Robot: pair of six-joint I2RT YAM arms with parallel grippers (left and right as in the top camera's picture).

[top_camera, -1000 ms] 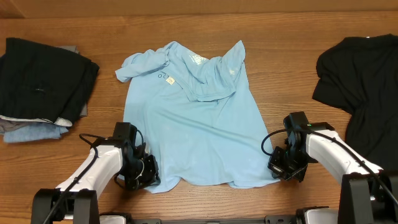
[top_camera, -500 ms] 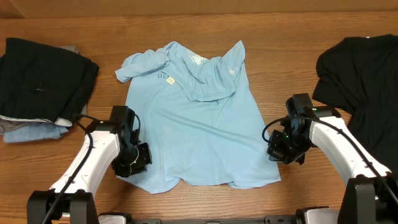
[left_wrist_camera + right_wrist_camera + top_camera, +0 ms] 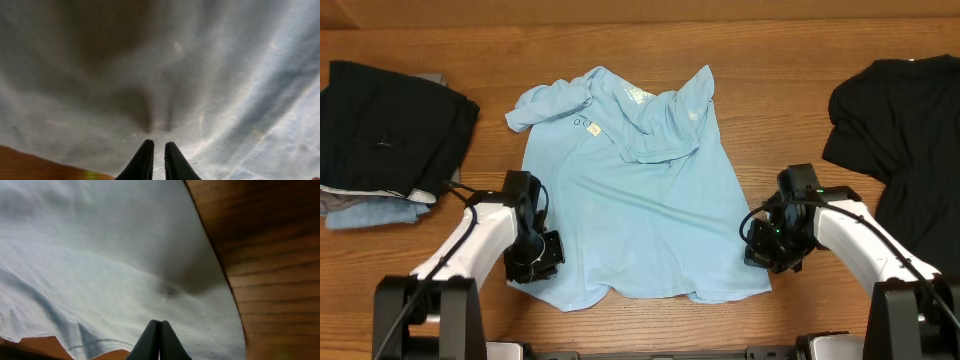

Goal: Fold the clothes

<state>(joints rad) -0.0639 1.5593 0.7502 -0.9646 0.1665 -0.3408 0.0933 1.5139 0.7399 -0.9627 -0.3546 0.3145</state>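
Overhead view. Wooden tabletop [image 3: 770,60] carrying, at centre, the light blue T-shirt [image 3: 640,220], spread flat with its upper part and sleeves folded over untidily. A plain black shirt [image 3: 910,130] lies at the right edge and a stack of folded dark garments [image 3: 385,135] at the left edge. White print [image 3: 638,95] near the T-shirt's top is too small to read, and no other writing is legible.

The left pincer [image 3: 535,262] sits on the lower left of the T-shirt, the right pincer [image 3: 772,250] at its lower right edge.

Wrist views, unlike the overhead, show the fingers. Those of the left pincer [image 3: 158,147] stand narrowly parted over fabric with nothing seen between them. Those of the right pincer [image 3: 158,325] are pressed together above the hem, beside bare wood. Whether they pinch cloth cannot be told.
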